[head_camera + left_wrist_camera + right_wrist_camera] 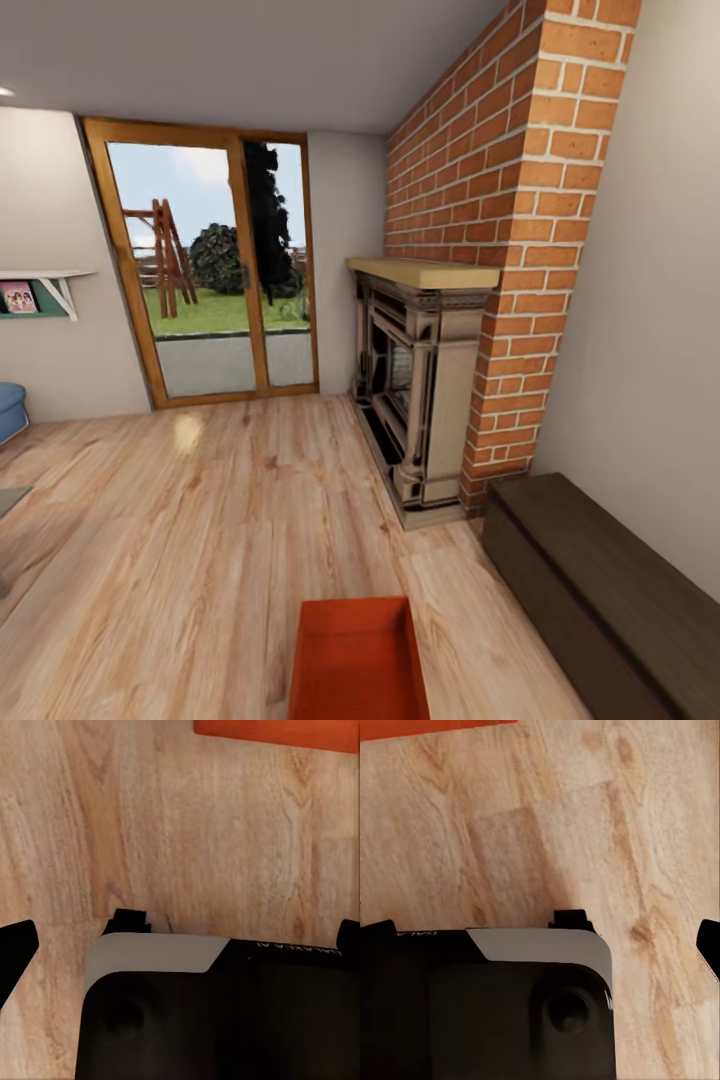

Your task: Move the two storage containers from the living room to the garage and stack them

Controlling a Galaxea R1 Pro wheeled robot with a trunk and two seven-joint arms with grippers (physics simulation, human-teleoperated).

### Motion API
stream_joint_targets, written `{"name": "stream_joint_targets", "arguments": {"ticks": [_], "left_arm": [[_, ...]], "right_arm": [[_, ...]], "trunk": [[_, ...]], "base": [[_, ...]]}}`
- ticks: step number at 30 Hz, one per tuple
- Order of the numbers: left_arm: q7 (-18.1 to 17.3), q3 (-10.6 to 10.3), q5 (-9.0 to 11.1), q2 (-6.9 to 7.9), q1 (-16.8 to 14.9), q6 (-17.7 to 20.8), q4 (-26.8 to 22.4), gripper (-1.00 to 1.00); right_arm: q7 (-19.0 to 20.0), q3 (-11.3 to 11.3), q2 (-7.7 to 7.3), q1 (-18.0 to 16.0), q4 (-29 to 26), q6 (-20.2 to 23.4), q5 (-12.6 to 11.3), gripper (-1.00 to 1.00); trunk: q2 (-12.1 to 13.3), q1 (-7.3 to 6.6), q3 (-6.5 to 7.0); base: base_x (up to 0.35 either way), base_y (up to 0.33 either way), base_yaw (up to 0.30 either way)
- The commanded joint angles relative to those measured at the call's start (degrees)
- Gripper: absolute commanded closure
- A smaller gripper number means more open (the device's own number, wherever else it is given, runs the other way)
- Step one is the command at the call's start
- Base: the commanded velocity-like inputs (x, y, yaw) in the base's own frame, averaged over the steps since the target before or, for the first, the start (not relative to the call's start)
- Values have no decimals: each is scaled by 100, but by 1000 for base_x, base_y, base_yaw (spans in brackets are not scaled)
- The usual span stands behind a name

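One bin: an orange-red rectangular open-topped storage container [360, 655] sat on the light wood plank floor [200, 560], near the brick fireplace [425, 390].
Grippers: fingertips barely visible over planks; spread perhaps wide, honestly untellable.

Bright, even daylight in a soft simulator render

Light enters through the glass door [215, 270], leaving a pale glare patch on the wood floor [187, 432]. Head view bends straight lines toward its edges. Wrist views look slightly blurred, shadows faint.
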Motion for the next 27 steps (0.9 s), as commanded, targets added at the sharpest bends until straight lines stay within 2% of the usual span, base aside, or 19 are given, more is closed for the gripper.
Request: {"name": "stream_joint_targets", "arguments": {"ticks": [1, 11, 22, 27], "left_arm": [[-19, 36, 47, 0, -4, -4, 3, -100], [-19, 36, 55, 14, -4, -4, 3, -100], [-19, 36, 56, 17, -4, -4, 3, -100], [-19, 36, 56, 17, -4, -4, 3, -100]], "right_arm": [[22, 44, 3, -7, 18, -31, -60, -100], [22, 44, 3, -7, 18, -31, -60, -100], [22, 44, 10, -7, 18, -29, -60, -100], [22, 44, 4, -7, 18, -30, -60, -100]], "trunk": [[-4, 3, -7], [-4, 3, -7], [-4, 3, -7], [-4, 3, -7]], "base": [[316, 0, 0], [265, 0, 0], [16, 0, 8], [0, 0, 234]]}}
